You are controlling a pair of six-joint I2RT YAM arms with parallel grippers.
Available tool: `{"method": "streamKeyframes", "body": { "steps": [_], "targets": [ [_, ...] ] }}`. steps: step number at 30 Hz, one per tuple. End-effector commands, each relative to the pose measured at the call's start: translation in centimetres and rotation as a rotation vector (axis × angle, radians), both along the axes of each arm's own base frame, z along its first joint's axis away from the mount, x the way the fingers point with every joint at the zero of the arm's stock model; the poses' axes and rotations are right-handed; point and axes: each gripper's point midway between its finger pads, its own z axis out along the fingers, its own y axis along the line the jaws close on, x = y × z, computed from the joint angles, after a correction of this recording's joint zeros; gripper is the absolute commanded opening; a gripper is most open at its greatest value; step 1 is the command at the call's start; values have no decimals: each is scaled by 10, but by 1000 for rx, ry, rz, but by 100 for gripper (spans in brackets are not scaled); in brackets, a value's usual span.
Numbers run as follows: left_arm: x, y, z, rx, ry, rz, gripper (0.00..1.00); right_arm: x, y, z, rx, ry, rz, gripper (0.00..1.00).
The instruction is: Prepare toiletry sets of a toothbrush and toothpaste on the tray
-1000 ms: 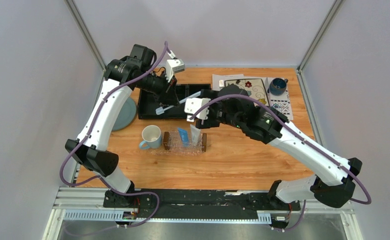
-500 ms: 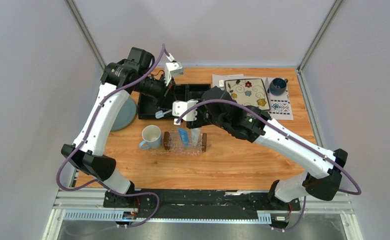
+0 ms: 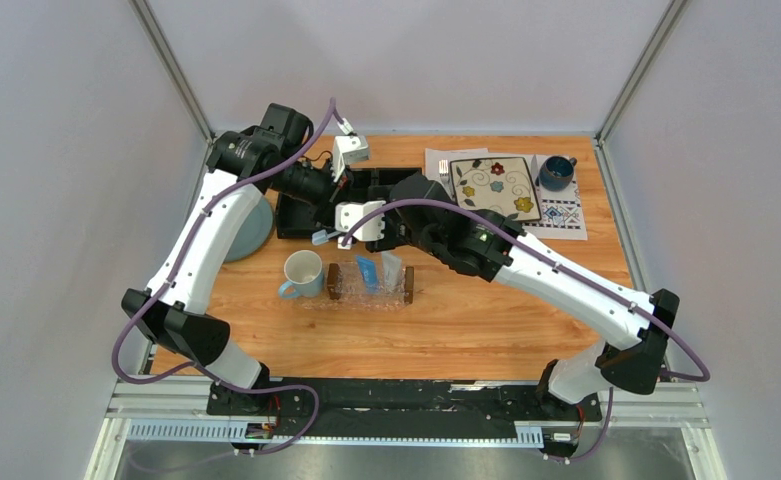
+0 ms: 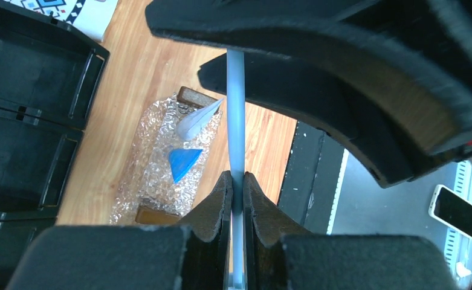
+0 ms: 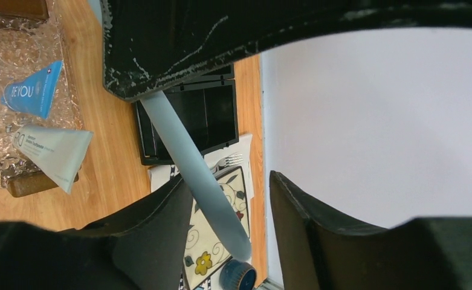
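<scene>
In the left wrist view my left gripper (image 4: 237, 188) is shut on the pale blue handle of the toothbrush (image 4: 236, 109), held in the air above the table. From above, the left gripper (image 3: 337, 196) holds it over the black organizer, with the white head (image 3: 318, 237) sticking out to the left. My right gripper (image 5: 233, 211) is open around the free end of the toothbrush (image 5: 200, 178), which lies against one finger (image 5: 155, 226). The clear tray (image 3: 346, 290) holds a blue toothpaste tube (image 3: 367, 272) and a white toothpaste tube (image 3: 391, 268).
A light blue mug (image 3: 303, 272) stands just left of the tray. The black organizer (image 3: 294, 208) sits behind it, with a grey plate (image 3: 253, 225) further left. A floral plate (image 3: 496, 185) and a dark blue mug (image 3: 556, 172) stand at the back right.
My right arm has moved slightly left beside the toothbrush, and its jaws have narrowed around the handle. The left gripper has shifted the toothbrush slightly toward the front of the table.
</scene>
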Motion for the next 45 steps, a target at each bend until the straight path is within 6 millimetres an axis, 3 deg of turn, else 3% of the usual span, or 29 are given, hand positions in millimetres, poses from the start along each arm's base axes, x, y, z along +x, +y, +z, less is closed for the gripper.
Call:
{"method": "streamKeyframes", "body": {
  "steps": [1,8,9,12,18,24,27,28,29,31,32,33,35,37,38,40,41,42,44,45],
  "targets": [
    [-71,21,6,44,212,-53,0,5,9,15,43,-47,-5,49],
    [-74,23,9,40,202,-61,2,6,8,8,22,-41,-13,23],
    [-74,22,10,36,198,-60,12,6,8,7,23,-38,-13,22],
    [-69,22,15,31,165,-45,28,4,6,6,25,-26,-14,18],
    [-39,24,36,0,16,69,48,-2,2,2,41,14,-24,16],
    [1,40,81,-139,-167,254,64,-10,-2,-9,77,102,-44,16],
    [15,51,103,-238,-219,340,68,-14,-3,-14,107,169,-52,16],
    [20,58,101,-260,-208,370,68,-14,-3,-15,113,188,-55,16],
    [23,60,116,-309,-252,391,69,-16,-1,-16,137,225,-56,16],
    [29,66,115,-346,-246,424,71,-18,0,-16,155,262,-62,15],
    [28,66,125,-381,-276,431,70,-21,2,-16,181,300,-63,16],
    [29,67,120,-389,-262,438,71,-22,2,-17,192,326,-72,15],
    [24,65,130,-434,-289,427,71,-20,7,-9,238,373,-73,15],
    [23,64,124,-457,-282,431,71,-19,9,-1,292,423,-102,15],
    [19,64,137,-493,-326,437,71,-16,10,-1,310,446,-115,15],
    [26,67,131,-508,-335,495,71,-19,15,4,375,514,-124,16],
    [21,67,144,-552,-380,500,71,-16,19,12,414,535,-120,16],
    [24,68,137,-560,-369,519,71,-16,19,16,434,552,-127,16],
    [22,70,147,-599,-411,545,72,-14,23,26,484,574,-146,16],
    [25,72,143,-600,-406,562,72,-12,24,24,485,579,-154,16]
  ]
}}
